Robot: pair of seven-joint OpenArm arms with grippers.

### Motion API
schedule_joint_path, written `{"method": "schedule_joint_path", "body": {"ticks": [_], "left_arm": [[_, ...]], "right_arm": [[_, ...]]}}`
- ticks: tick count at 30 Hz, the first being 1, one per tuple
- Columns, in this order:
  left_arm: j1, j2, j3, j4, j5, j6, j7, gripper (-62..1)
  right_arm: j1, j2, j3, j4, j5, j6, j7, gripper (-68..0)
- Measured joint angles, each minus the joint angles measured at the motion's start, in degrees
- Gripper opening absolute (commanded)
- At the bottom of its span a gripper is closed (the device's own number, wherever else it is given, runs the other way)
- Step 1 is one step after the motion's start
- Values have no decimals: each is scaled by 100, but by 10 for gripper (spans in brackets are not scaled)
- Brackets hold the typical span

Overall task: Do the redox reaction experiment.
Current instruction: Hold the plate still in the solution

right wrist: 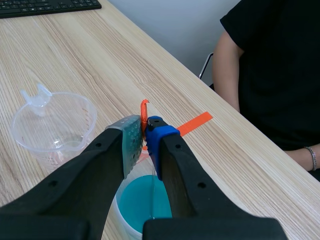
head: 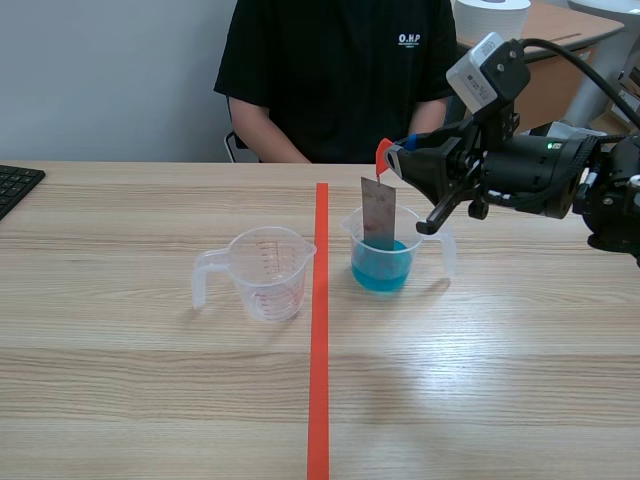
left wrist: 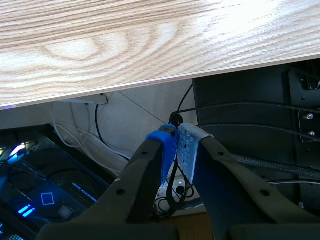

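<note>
Dipping step: the right fingers pinch the metal strip, seemingly by its orange tab. Its lower end stands in the blue liquid of the cup on the worktop. The left fingers are pressed together on nothing. The next move probably calls for a straight lift out.

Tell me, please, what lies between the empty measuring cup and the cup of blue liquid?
Only the orange-red tape line, a mark, runs between the empty measuring cup and the cup of blue liquid; otherwise bare, as the scene view shows.
</note>
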Motion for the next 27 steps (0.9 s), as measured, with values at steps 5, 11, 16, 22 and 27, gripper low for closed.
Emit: {"method": "schedule_joint_path", "body": {"ticks": [5,11,16,22,27], "left_arm": [[0,0,0,0,0,0,0,-560],[0,0,0,0,0,0,0,-560],[0,0,0,0,0,2,0,-560],[0,0,0,0,0,0,0,-560],[0,0,0,0,0,0,0,-560]], "right_arm": [[0,0,0,0,0,0,2,-658],[-13,20,28,50,2,0,-7,-658],[-31,116,208,308,20,9,-48,-658],[-31,114,424,568,28,9,-125,-658],[-31,111,542,855,225,9,-420,-658]]}}
